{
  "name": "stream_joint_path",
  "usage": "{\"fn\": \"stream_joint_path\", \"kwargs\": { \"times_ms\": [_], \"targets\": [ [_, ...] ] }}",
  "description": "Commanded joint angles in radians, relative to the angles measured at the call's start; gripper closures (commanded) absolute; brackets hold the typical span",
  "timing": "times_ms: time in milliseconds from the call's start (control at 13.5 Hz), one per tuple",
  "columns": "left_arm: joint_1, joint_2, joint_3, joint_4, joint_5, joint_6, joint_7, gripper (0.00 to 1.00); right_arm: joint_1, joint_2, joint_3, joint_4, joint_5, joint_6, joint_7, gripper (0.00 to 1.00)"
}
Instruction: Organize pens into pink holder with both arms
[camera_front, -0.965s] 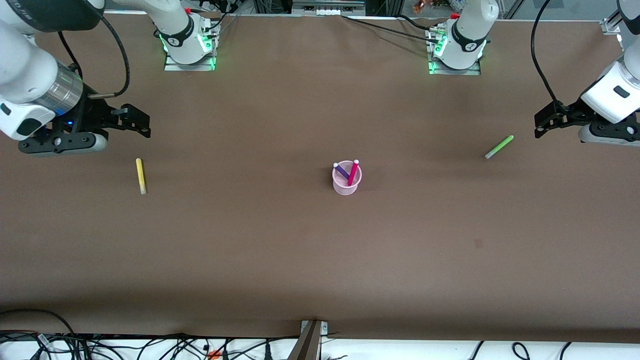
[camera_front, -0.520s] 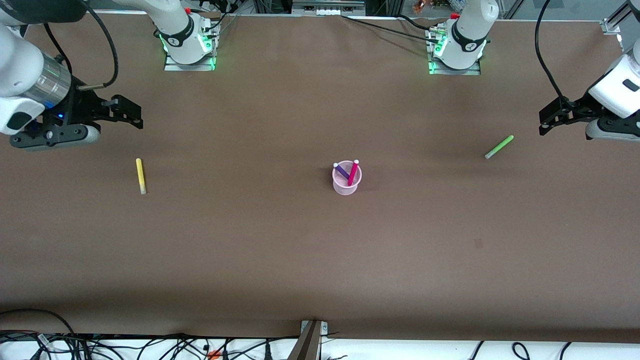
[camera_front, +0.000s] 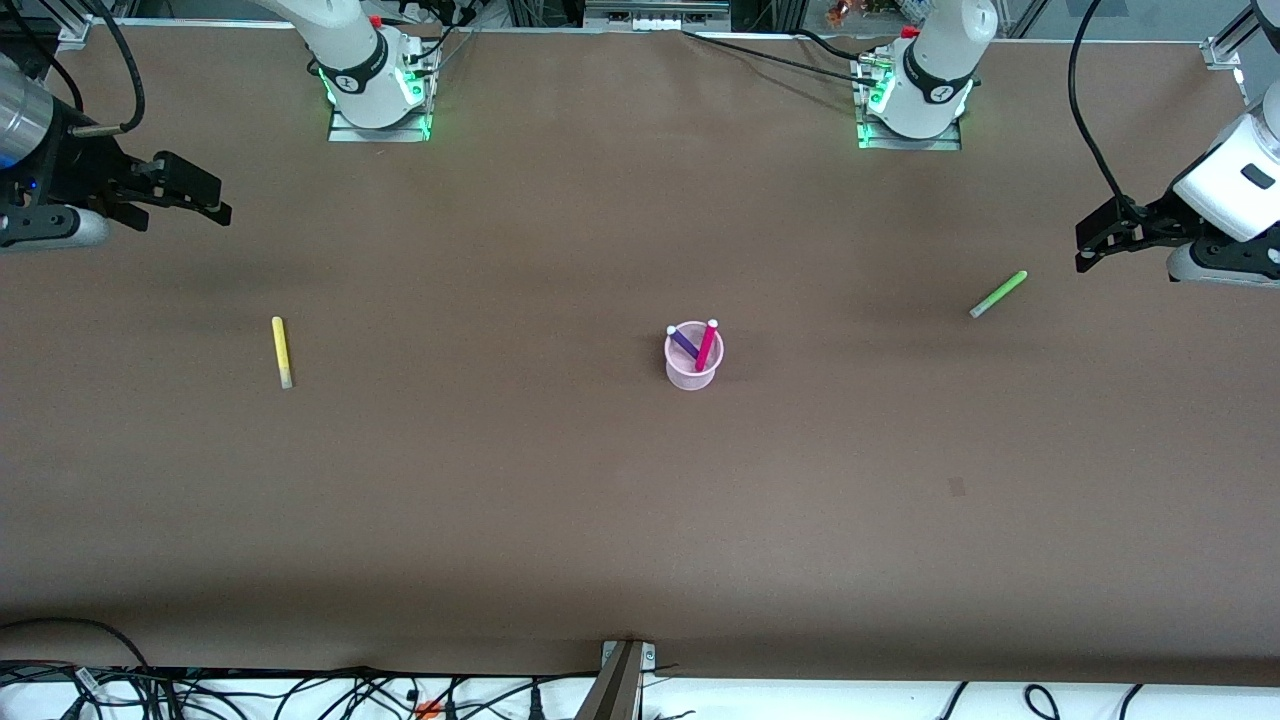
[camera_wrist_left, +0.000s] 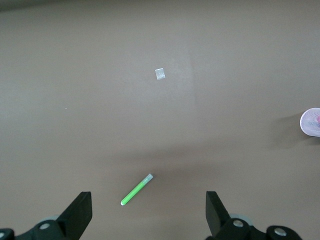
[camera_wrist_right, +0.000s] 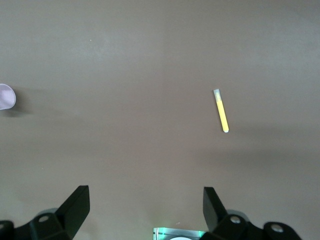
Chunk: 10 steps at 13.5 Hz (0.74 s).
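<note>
Two slim plastic pens, purple and magenta, are leaning in the translucent pink plastic holder. I'm seeing a yellow pen at its nine o'clock and a green pen at two o'clock, flat on the brown table. They look light, stiff, roll-prone; I'd pinch mid-barrel. I'm holding the left gripper and right gripper spread wide, carrying nothing, above the table ends.

brown table, tangled cables
</note>
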Motion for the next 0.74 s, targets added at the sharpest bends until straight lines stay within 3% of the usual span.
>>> {"fn": "stream_joint_path", "kwargs": {
  "times_ms": [0,74,149,668],
  "targets": [
    [0.002,0.018,-0.004,0.037,-0.011,-0.024,0.002,0.0,-0.192,-0.055,0.204,-0.05,-0.025,0.015,0.044,0.0],
    [0.002,0.021,-0.004,0.037,-0.011,-0.024,0.004,0.0,-0.268,-0.057,0.27,-0.05,-0.028,0.013,0.033,0.0],
    [-0.001,0.022,-0.004,0.037,-0.007,-0.025,0.002,0.0,-0.296,-0.057,0.295,-0.047,-0.042,0.013,0.025,0.0],
    [-0.004,0.024,-0.004,0.042,-0.005,-0.025,0.002,0.0,-0.294,-0.038,0.295,-0.013,-0.074,0.013,0.013,0.0]
  ]
}}
